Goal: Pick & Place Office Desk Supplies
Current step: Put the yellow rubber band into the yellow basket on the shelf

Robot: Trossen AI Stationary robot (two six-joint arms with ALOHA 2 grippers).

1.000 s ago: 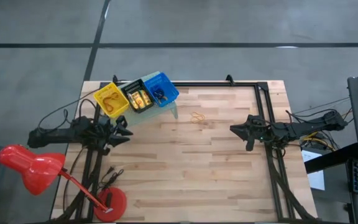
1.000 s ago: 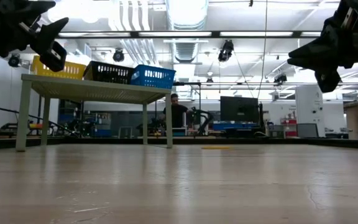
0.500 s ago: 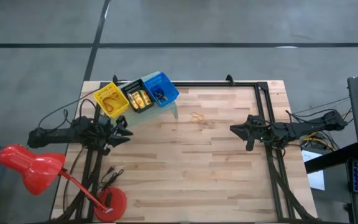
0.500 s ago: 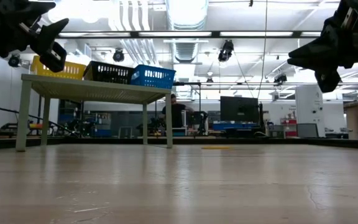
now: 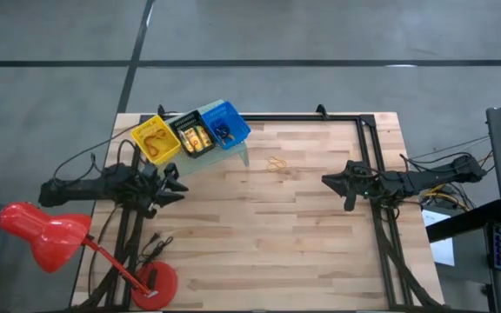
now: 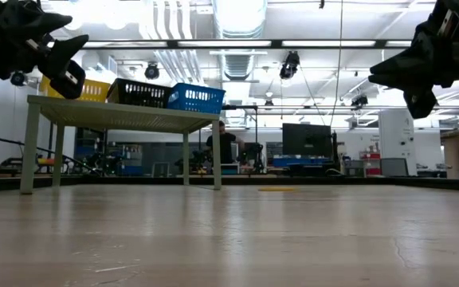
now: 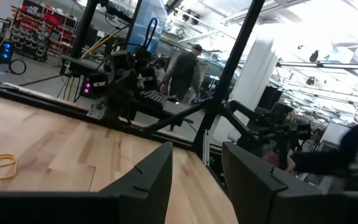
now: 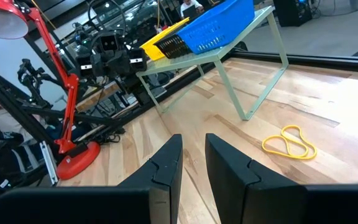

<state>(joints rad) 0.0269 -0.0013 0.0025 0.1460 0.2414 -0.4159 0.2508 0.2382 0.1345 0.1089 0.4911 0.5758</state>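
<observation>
Both arms are dark, near-black and built of chunky jointed segments, the left arm point(image 5: 103, 184) trailing a thin black cable off its rear end and the right arm point(image 5: 411, 178) carrying a black cable that loops along its upper side toward the base. Each ends in a two-finger end effector, the left end effector point(image 7: 194, 180) and the right end effector point(image 8: 193, 165), whose fingers point(image 7: 148, 180) are flat, matte black slabs with angular, stepped edges and squared tips. Seen from table height they read as black, blocky silhouettes with sharp wedge-shaped outlines.
</observation>
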